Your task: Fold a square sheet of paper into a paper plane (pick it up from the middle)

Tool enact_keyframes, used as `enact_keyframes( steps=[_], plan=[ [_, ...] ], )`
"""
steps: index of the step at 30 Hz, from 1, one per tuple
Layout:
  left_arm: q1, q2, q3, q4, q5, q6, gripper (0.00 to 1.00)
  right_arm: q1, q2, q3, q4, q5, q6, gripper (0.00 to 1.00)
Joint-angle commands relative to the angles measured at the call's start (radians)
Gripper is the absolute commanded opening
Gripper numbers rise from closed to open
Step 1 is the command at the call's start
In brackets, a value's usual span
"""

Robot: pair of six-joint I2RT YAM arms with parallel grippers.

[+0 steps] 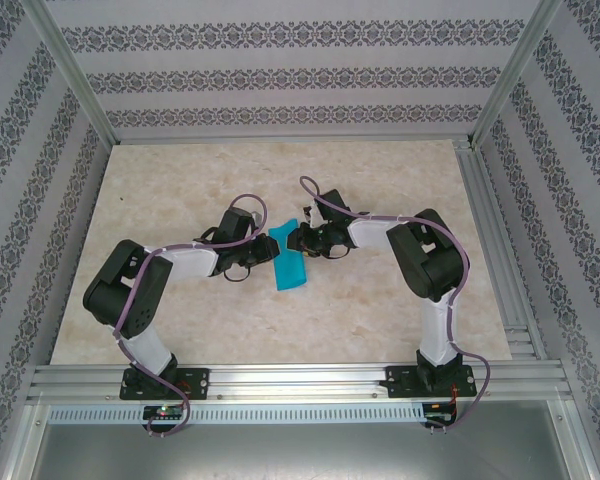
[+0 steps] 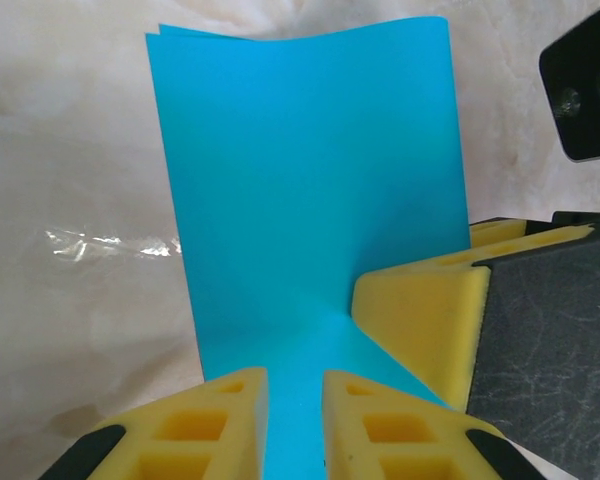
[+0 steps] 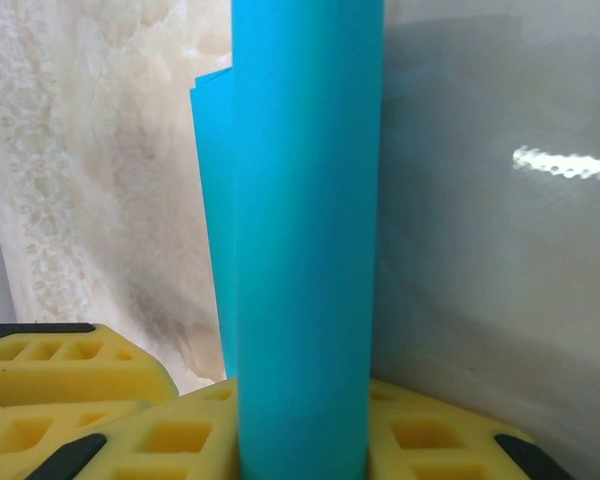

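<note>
- At the middle of the pale marbled surface (image 1: 180,320), the thin turquoise-blue square sheet of paper (image 1: 290,268) lies doubled over, its 12 o'clock end between both arms and its tail trailing toward 6 o'clock.
- Left fingers (image 2: 230,425), at its 9 o'clock, are part open by the sheet, not holding it.
- Right fingers (image 3: 170,440), at 3 o'clock, stand wider around a bowed strip; whether they grip it I cannot tell.
- Patterned grey-striped walls (image 1: 280,40) and aluminium rails (image 1: 300,378) box the space.

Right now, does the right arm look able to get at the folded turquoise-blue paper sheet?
Probably yes: the right gripper sits at the folded turquoise-blue paper sheet, its yellow foam fingers flanking one edge with nothing blocking the way.
</note>
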Motion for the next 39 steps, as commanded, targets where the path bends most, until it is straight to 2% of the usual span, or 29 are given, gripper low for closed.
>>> enact_keyframes(
  steps=[1, 10, 18, 25, 39],
  plan=[
    [-0.014, 0.023, 0.03, 0.048, 0.012, -0.007, 0.22, -0.007, 0.101, -0.027, -0.114, 0.24, -0.043, 0.3],
    [-0.013, 0.036, 0.035, 0.053, 0.007, -0.011, 0.22, -0.004, 0.105, -0.037, -0.119, 0.312, -0.035, 0.25],
    [-0.014, 0.022, 0.021, 0.064, -0.024, -0.025, 0.21, -0.007, 0.105, -0.06, -0.071, 0.315, 0.005, 0.21],
    [-0.013, -0.05, -0.022, 0.065, -0.126, -0.04, 0.21, -0.011, 0.105, -0.071, -0.062, 0.325, 0.016, 0.2],
    [-0.014, -0.048, -0.026, 0.09, -0.099, -0.045, 0.21, -0.008, 0.14, -0.044, -0.121, 0.369, 0.022, 0.24]
  ],
)
